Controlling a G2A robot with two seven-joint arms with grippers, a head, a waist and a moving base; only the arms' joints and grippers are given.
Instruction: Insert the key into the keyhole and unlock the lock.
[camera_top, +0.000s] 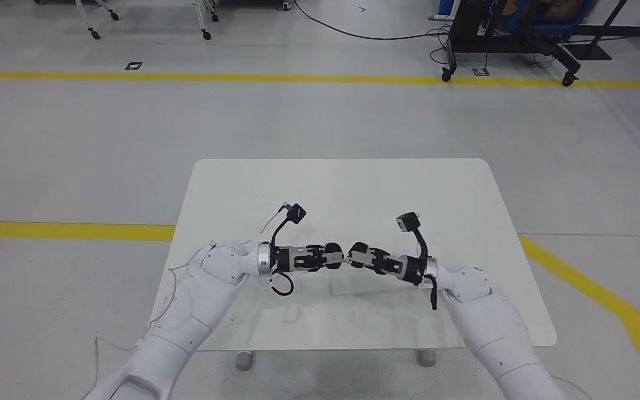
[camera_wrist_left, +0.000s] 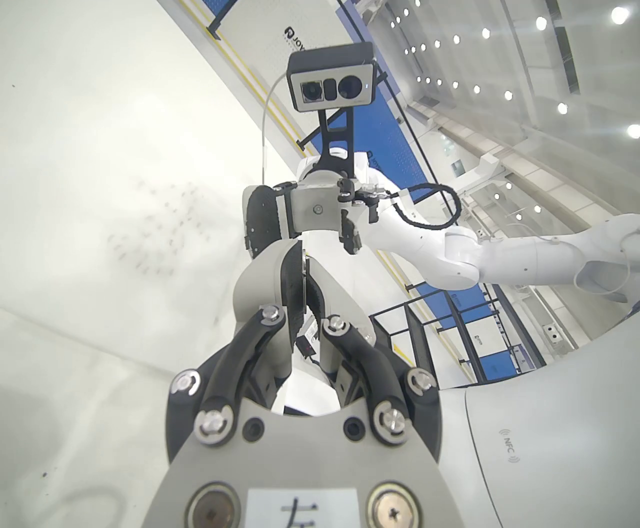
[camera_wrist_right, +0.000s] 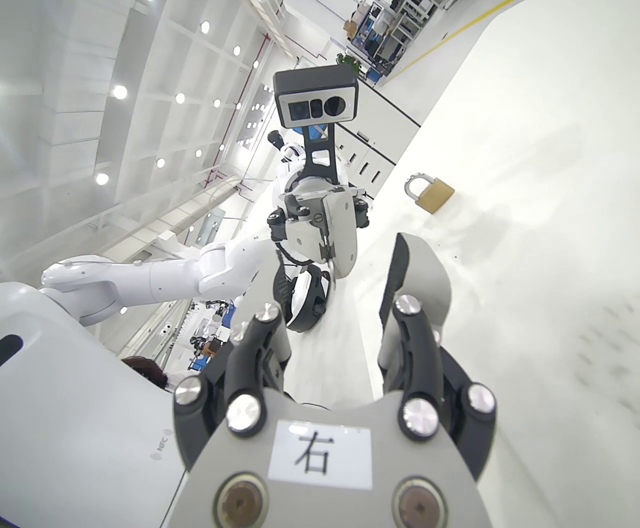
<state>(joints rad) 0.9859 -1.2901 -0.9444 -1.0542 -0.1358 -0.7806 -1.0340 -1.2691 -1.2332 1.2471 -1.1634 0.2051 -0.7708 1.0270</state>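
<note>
A brass padlock with a silver shackle lies flat on the white table. Over the table's front middle the two arms meet tip to tip. My left gripper is shut, and a small silver piece that looks like the key sticks out between its fingertips. My right gripper is open, its fingers spread wide, with the left gripper's tips just in front of the gap. In the left wrist view my left gripper points at the open right gripper.
Faint dark scuff marks dot the tabletop. Bare table lies behind and to both sides of the grippers. The front edge runs close under the arms. Grey floor with yellow lines surrounds the table.
</note>
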